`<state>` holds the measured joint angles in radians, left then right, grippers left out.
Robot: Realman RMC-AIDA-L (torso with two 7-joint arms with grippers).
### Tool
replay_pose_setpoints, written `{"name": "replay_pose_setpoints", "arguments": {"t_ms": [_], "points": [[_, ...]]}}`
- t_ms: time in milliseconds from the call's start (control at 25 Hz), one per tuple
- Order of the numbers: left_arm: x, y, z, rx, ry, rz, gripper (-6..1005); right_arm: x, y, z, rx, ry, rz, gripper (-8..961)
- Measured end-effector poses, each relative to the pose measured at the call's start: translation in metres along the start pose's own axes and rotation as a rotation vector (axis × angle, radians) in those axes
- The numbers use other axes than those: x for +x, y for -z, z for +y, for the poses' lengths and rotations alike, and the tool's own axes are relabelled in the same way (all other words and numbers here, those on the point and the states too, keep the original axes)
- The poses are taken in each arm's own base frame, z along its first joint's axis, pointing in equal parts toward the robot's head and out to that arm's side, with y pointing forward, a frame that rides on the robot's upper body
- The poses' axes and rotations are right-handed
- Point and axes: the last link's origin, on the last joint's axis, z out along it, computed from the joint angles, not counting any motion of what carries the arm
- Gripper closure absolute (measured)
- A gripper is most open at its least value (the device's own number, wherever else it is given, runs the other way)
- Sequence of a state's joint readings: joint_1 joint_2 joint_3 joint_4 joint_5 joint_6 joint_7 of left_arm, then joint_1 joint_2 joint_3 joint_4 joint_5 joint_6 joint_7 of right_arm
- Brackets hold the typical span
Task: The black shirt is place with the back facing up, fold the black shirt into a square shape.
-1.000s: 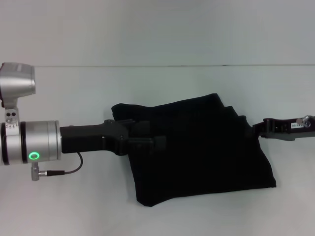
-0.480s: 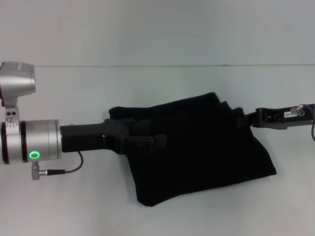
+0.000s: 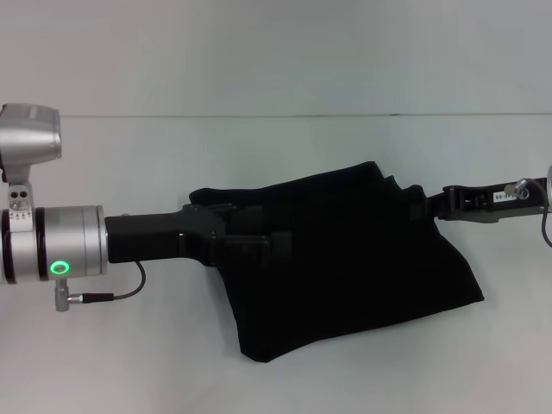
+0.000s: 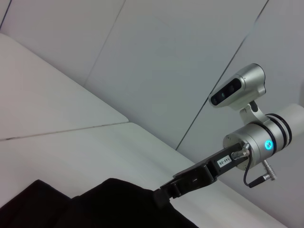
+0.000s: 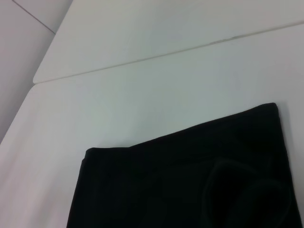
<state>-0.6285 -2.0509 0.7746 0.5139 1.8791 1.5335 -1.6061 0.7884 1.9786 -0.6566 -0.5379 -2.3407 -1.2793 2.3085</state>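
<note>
— Since a second ago, what has moved?

— On my feed the right claw (image 3: 431,210) has drawn up and inward at the shirt's right edge, its arm now reaching further in from the frame's side. My left claw (image 3: 259,244) has barely shifted; it hovers over the black shirt (image 3: 354,267) at its left edge.

— Are the claws gripping?

— The left one is open and not gripping; the right one most likely grips the shirt, though black fingers merge with black cloth. The right claw's tip touches the shirt's upper right corner (image 4: 159,197).

— Where is the shirt?

— Lying folded into a rough, slanted four-sided block in the middle of the white bench (image 3: 129,362), layers showing at its upper right edge. My right wrist view shows one corner of it (image 5: 190,180) flat on the bench.

— And the surroundings?

— Bench is plain matte white with a seam line running across its far part (image 3: 259,116). Behind it stands a pale grey wall (image 4: 166,57) of panels with thin dark joints.
</note>
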Motion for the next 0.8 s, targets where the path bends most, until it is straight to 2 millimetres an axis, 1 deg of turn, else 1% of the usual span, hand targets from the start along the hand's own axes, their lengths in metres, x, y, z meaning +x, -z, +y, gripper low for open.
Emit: {"name": "replay_pose_setpoints", "arguments": {"t_ms": [360,640,760,800], "points": [[0.0,-0.001,0.0,0.0,0.002,0.0,117,0.003,0.002,-0.009,0.035,-0.022,-0.017,855],[-0.001,-0.001,0.001,-0.002,0.005,0.002,118,0.011,0.009,-0.021,0.061,-0.039,-0.026,843],[-0.002,-0.001,0.001,0.0,0.008,0.002,119,0.017,0.014,-0.028,0.069,-0.055,-0.025,620],[-0.003,-0.001,0.001,0.0,0.009,0.002,119,0.02,0.017,-0.03,0.07,-0.06,-0.02,585]]}}
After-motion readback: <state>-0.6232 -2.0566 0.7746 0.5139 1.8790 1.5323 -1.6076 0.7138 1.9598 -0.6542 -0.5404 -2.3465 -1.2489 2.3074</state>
